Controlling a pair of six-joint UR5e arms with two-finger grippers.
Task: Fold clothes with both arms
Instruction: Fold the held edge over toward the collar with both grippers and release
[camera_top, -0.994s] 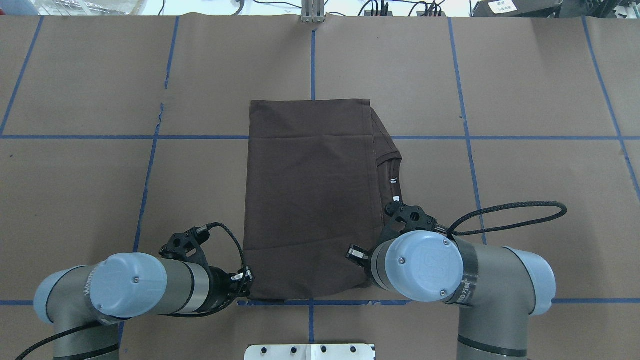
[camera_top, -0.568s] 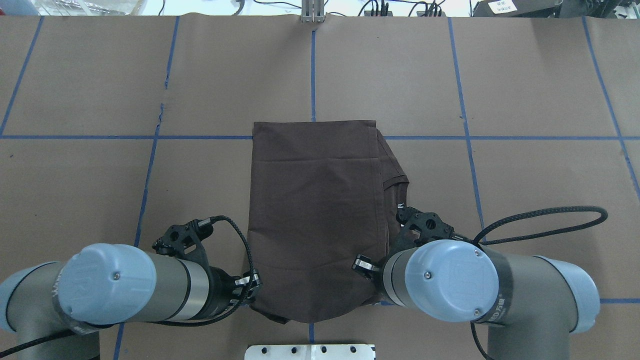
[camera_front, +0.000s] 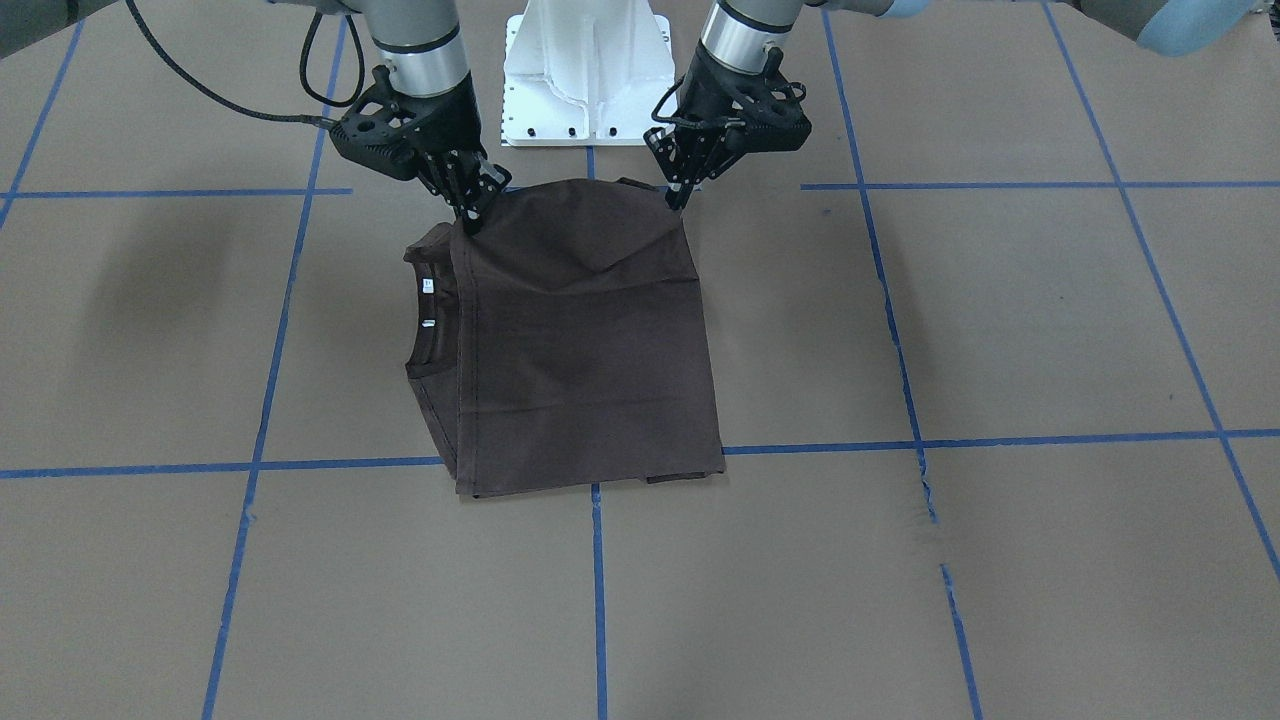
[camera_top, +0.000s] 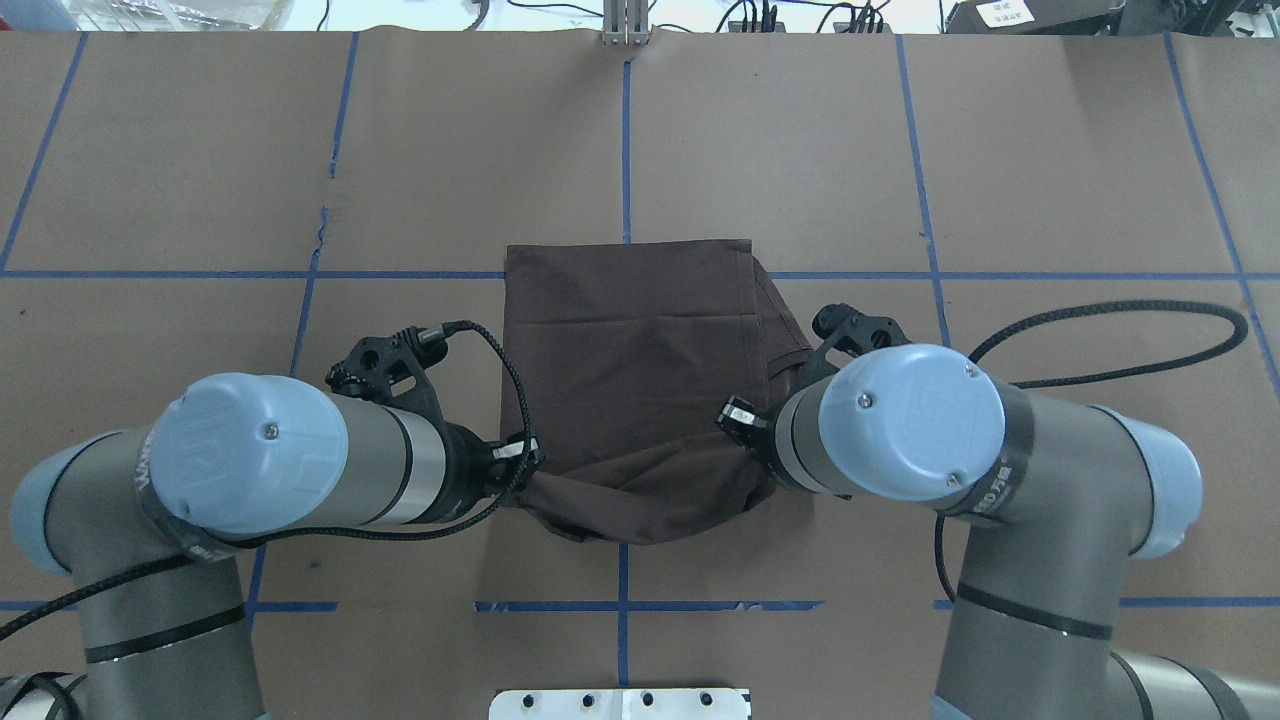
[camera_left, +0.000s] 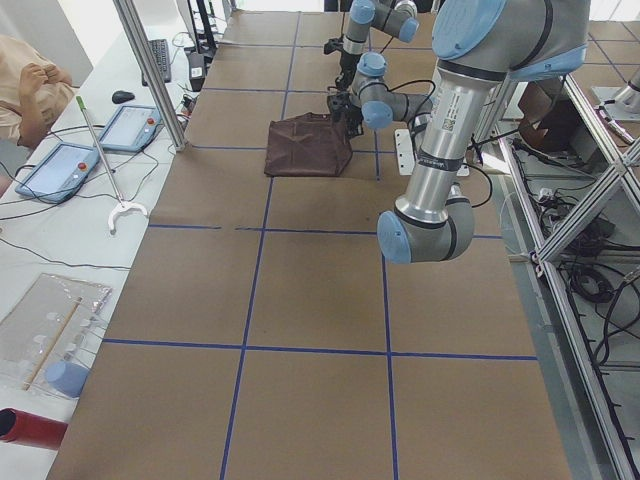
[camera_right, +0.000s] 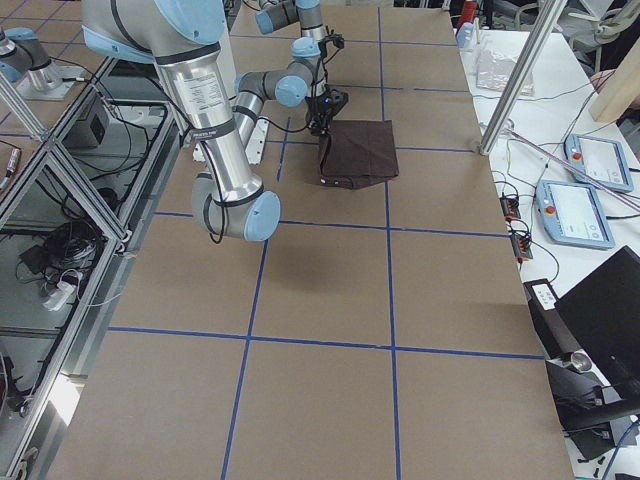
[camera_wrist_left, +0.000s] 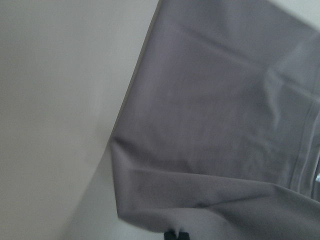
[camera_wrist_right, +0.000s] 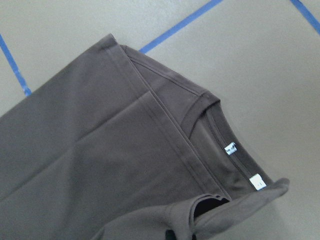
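Observation:
The clothes are one dark brown T-shirt (camera_top: 640, 340), folded into a rectangle at the table's middle. Its collar (camera_front: 425, 335) and white neck labels (camera_wrist_right: 230, 148) peek out on the robot's right side. My left gripper (camera_top: 522, 472) is shut on the near left corner of the shirt (camera_front: 580, 340). On the near right corner my right gripper (camera_front: 470, 215) is shut too. Both corners hang lifted off the table, and the near hem sags between them over the flat part. In the overhead view the right fingertips show at the right wrist's left edge.
Brown paper with blue tape lines (camera_top: 625, 130) covers the table. The white pedestal base (camera_front: 585, 70) stands just behind the shirt's near edge. A black cable loop (camera_top: 1110, 310) lies to the right. Tablets (camera_left: 60, 170) and a person's arm (camera_left: 30, 80) are beyond the table's far side.
The shirt first slid toward the robot. Both grippers then moved away from the robot with the near hem lifted, so it now bunches over the flat part.

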